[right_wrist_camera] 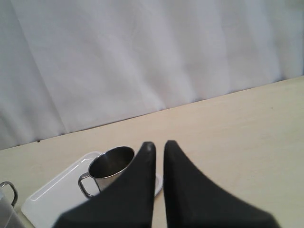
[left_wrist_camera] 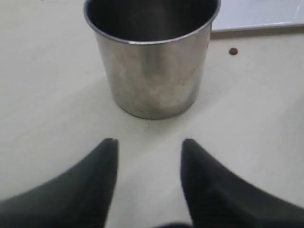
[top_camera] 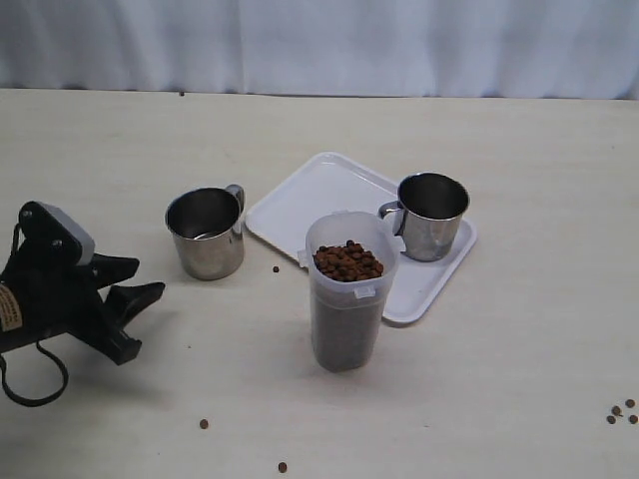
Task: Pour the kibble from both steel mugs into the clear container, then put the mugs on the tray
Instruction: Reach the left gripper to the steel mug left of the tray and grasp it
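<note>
The clear container (top_camera: 346,299) stands in the middle of the table, full of dark-brown kibble (top_camera: 347,261) to a little below its rim. One steel mug (top_camera: 207,233) stands upright and empty on the table just left of the white tray (top_camera: 319,190). The other steel mug (top_camera: 431,215) stands upright on the tray's right part. My left gripper (top_camera: 148,277) is low at the left, open, a short way from the left mug (left_wrist_camera: 152,61) with nothing between its fingers. Its open jaws (left_wrist_camera: 149,142) point at that mug. My right gripper (right_wrist_camera: 158,145) is shut and empty, held high, back from the tray mug (right_wrist_camera: 110,166).
Loose kibble pellets lie on the table: one between left mug and container (top_camera: 276,268), two near the front edge (top_camera: 204,423), a few at the far right (top_camera: 621,411). A white curtain (top_camera: 319,40) backs the table. The right arm is outside the exterior view.
</note>
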Controlling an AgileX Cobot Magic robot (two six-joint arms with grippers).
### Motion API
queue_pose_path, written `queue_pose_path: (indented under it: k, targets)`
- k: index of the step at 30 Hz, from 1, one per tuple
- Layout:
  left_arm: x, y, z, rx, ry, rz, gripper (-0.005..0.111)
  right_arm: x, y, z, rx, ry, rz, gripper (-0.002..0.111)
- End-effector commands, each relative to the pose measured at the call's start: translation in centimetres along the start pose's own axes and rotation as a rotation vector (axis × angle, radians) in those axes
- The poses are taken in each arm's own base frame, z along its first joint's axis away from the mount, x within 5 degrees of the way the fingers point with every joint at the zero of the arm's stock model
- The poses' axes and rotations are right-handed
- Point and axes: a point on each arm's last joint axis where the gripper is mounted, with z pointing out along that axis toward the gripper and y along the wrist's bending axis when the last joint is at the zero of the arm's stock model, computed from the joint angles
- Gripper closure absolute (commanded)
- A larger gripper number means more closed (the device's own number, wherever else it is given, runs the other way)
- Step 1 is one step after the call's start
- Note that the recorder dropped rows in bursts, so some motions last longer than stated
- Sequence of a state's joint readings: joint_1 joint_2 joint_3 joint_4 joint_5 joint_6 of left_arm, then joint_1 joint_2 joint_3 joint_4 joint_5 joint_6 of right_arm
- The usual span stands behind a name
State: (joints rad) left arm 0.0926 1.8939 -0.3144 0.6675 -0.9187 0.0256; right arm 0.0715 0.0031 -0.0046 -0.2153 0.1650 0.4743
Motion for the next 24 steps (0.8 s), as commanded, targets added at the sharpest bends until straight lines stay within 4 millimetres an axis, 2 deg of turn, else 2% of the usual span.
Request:
queue_pose_path:
  k: [1,9,21,24]
  targets:
    - [0.2,-0.3,0.7,0.056,-0.042,0.048,0.052,0.2,0.0,0.0,0.002,0.006,0.005,0.103]
    - [-0.3,0.5,1.9,0.063,-0.057,0.095,0.038,0.2,0.0,0.0,0.002,0.006,0.005,0.103]
    - [-1.6,1.7,2.7,0.038,-0.105,0.096,0.036,0.2,0.0,0.0,0.002,0.006,0.005,0.103]
    - [-1.7,1.7,2.8,0.039,-0.112,0.096,0.029,0.2,0.0,0.0,0.002,0.006,0.005,0.103]
